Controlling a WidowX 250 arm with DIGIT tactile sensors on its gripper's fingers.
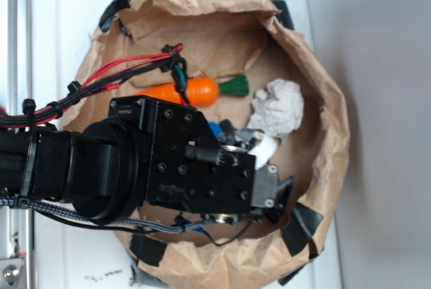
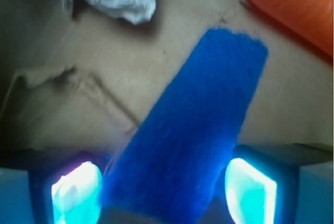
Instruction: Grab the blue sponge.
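The blue sponge (image 2: pixel 201 125) lies flat and slanted on the brown paper floor, its near end between my two fingers. In the exterior view only a small blue bit of the sponge (image 1: pixel 214 129) shows beside the black wrist. My gripper (image 2: pixel 164 195) is low over it, with the jaws standing open on either side of the sponge; the left pad (image 2: pixel 75 195) is close to its edge, and the right pad (image 2: pixel 248 190) stands a thin dark gap away. In the exterior view the gripper (image 1: pixel 269 171) hangs inside the bag.
An orange toy carrot (image 1: pixel 195 91) with a green top lies behind the sponge and also shows in the wrist view (image 2: pixel 297 4). A crumpled white cloth (image 1: pixel 277 107) sits at the right. The brown paper bag's raised rim (image 1: pixel 330 120) rings everything.
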